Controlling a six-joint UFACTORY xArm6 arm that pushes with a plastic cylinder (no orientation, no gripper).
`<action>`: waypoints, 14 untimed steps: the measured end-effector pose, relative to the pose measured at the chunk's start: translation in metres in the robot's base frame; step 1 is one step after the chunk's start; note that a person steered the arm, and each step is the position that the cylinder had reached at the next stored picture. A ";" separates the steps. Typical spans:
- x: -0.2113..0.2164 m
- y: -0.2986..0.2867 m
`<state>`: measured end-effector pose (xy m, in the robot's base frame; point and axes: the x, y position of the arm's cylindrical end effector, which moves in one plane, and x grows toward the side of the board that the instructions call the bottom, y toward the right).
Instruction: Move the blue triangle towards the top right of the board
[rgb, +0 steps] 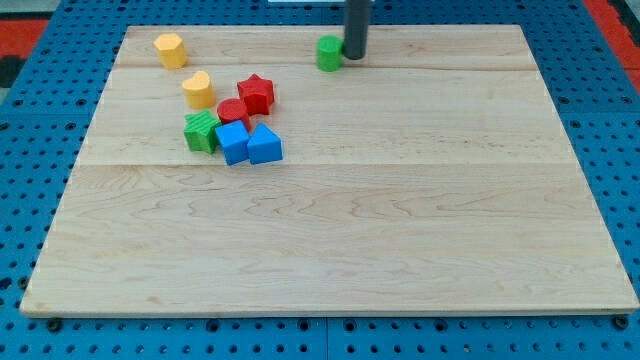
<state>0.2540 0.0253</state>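
blue triangle (265, 146) touching blue cube (232, 142) | pale wooden board (400, 230) on blue pegboard (620, 130) | hand by green cylinder, nothing held

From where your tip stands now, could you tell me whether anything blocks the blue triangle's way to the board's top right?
Nothing visible does. The blue triangle has bare board up to the top right; my tip and the green block sit left of that line.
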 end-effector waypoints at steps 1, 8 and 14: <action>0.015 0.025; 0.221 -0.084; 0.125 -0.083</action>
<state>0.3792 -0.0574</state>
